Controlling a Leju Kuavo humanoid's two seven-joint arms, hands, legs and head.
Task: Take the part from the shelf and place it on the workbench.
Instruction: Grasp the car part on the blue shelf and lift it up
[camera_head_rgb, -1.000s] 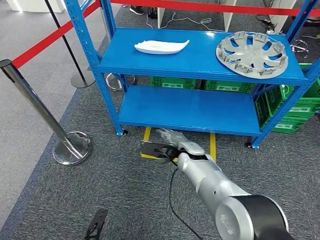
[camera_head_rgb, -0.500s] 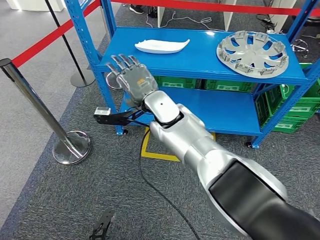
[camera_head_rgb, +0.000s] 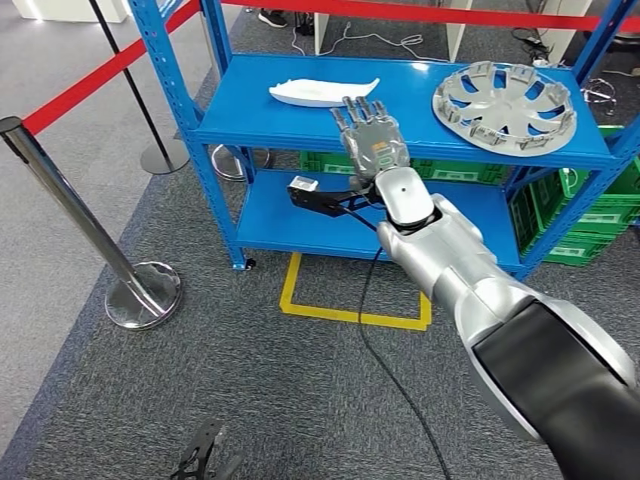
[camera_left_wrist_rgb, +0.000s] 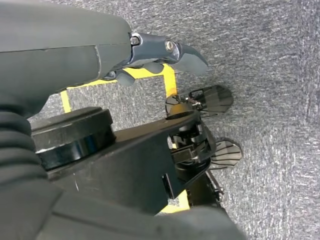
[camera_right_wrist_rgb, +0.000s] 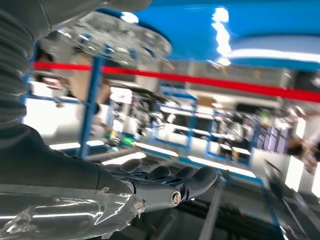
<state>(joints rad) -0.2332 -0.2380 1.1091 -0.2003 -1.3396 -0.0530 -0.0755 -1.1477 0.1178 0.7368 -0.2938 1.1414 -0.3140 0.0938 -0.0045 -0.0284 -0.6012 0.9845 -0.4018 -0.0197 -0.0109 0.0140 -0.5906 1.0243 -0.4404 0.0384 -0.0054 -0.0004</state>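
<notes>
Two parts sat on the top shelf (camera_head_rgb: 249, 125); the white part (camera_head_rgb: 323, 93) looked light, thin, stiff plastic, best pinched mid-body. Right hand (camera_head_rgb: 371, 138) hovered near it, fingers apart, empty.

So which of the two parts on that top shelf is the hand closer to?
The white part: the right hand is raised just beside its tip. The hubcap lies farther along the shelf.

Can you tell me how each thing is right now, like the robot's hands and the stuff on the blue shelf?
right hand: raised over the top shelf, fingers apart, holding nothing.
left hand: hanging over the carpet, holding nothing; too little shows to tell if it is open.
white part: lying flat on the top shelf, untouched.
wheel cover: lying flat on the top shelf, untouched.
blue shelf: upright, lower level bare.
</notes>
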